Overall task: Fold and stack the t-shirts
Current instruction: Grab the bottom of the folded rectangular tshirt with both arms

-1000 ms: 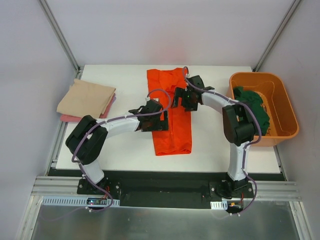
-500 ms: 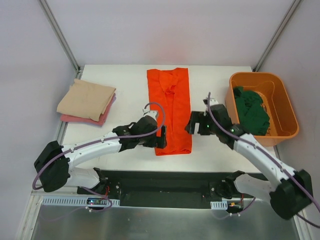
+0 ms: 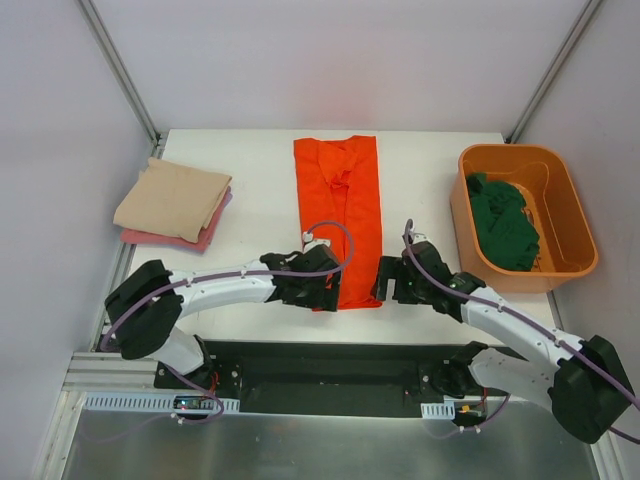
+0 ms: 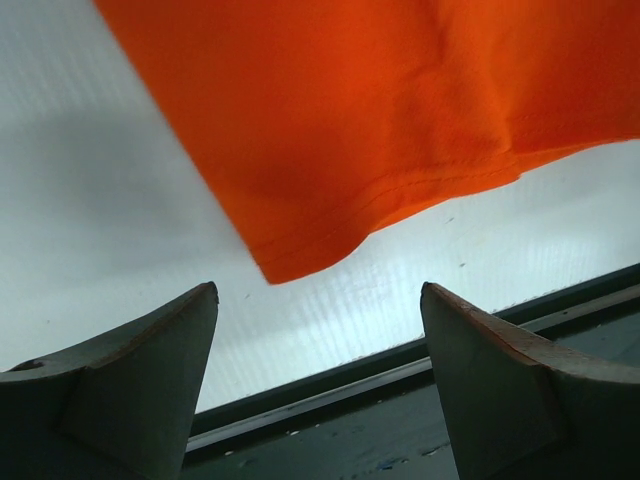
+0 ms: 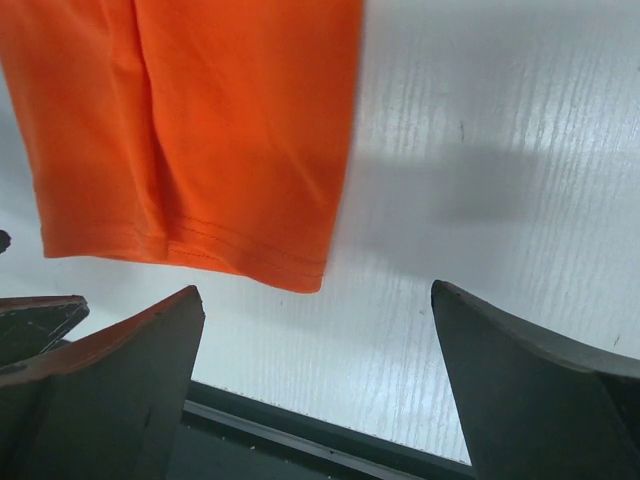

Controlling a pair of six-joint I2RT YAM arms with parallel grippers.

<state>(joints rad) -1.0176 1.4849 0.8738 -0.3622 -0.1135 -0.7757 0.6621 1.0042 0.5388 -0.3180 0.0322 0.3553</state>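
The bright orange t-shirt [image 3: 338,215] lies flat as a long strip running from the table's far side to its near edge. My left gripper [image 3: 320,294] hovers at the strip's near left corner. In the left wrist view the hem corner [image 4: 290,255] sits just beyond the left gripper [image 4: 318,305], which is open and holds nothing. My right gripper [image 3: 390,286] stands at the near right corner. There the orange hem [image 5: 270,262] lies ahead of the open, empty right gripper [image 5: 318,295]. A folded beige t-shirt [image 3: 172,197] rests on a pink one [image 3: 160,239] at the left.
An orange plastic bin [image 3: 525,153] at the right holds a crumpled dark green t-shirt [image 3: 505,222]. The table's near edge with a dark rail [image 4: 330,385] runs right under both grippers. Metal frame posts stand at the back corners.
Both arms have swept from the shirt's middle and far part down to its near hem corners. The orange shirt now lies flat but still creased.
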